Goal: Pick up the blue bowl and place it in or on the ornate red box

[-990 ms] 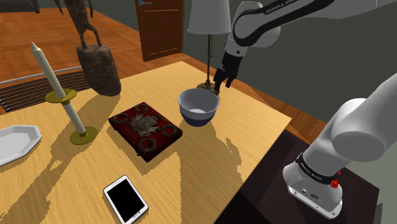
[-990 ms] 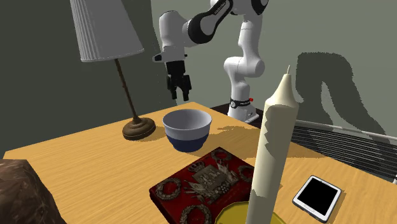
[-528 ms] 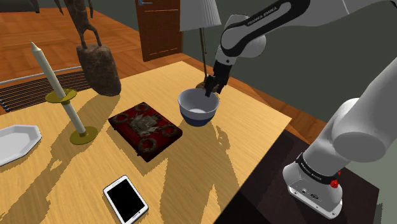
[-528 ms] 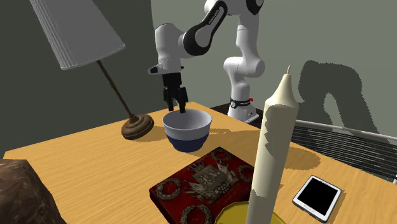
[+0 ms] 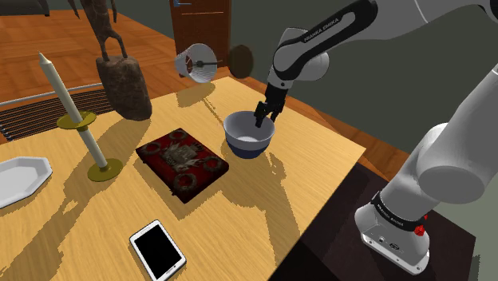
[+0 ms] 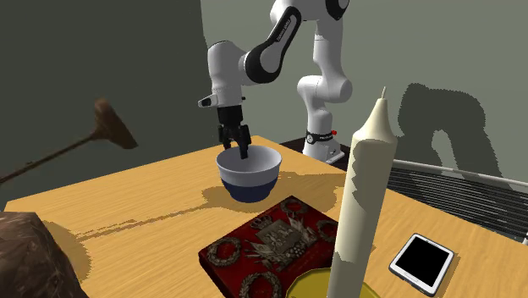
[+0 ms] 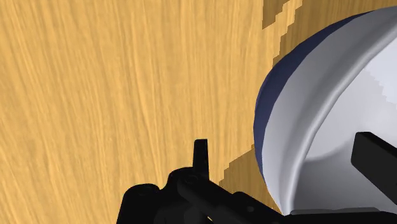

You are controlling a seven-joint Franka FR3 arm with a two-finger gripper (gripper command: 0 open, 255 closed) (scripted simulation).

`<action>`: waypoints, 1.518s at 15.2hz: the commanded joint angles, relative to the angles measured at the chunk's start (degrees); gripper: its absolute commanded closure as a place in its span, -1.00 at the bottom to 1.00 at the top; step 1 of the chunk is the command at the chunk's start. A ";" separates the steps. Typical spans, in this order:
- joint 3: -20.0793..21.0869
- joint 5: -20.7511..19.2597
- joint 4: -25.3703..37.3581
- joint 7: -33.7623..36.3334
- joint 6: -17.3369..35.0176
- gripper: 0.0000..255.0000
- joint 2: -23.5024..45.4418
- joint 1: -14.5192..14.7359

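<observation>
Across the honey-coloured wooden tabletop (image 5: 263,199) I see long shadows, and around it a plank floor (image 5: 152,20), a brown door (image 5: 203,36) and grey-green walls. On the tabletop stand a tall pale candle (image 5: 68,96) in a brass-coloured holder, a rough dark statue (image 5: 124,84), a white plate (image 5: 20,177) and a black-screened tablet (image 5: 157,249). A lamp (image 5: 195,62) is tipped on its side past the far edge; I cannot tell what bears it.

The bowl (image 5: 249,137) sits upright near the middle of the tabletop. It is dark blue outside and pale grey-white inside, with a smooth rounded wall. Just beside it, toward the shoulder view's left, lies the red box (image 5: 182,164), flat and dark red, its lid carrying wreath-like rings and a crest.

My gripper (image 5: 261,120) is down at the bowl's rim on the shoulder view's right. In the wrist view its fingers (image 7: 375,156) stand apart, one inside the bowl, the other outside over bare wood and clear of the wall. It is released, grasping nothing.
</observation>
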 commanded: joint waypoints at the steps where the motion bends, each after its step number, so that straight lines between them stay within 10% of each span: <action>1: 0.01 0.01 0.01 0.01 0.04 -1.00 0.04 0.01; 3: 0.01 0.01 0.01 0.01 0.03 -1.00 0.03 0.01; 4: 0.01 0.01 0.01 0.01 0.03 1.00 0.03 0.01; 23: -0.17 -2.37 2.80 2.76 -7.48 1.00 -4.95 -0.30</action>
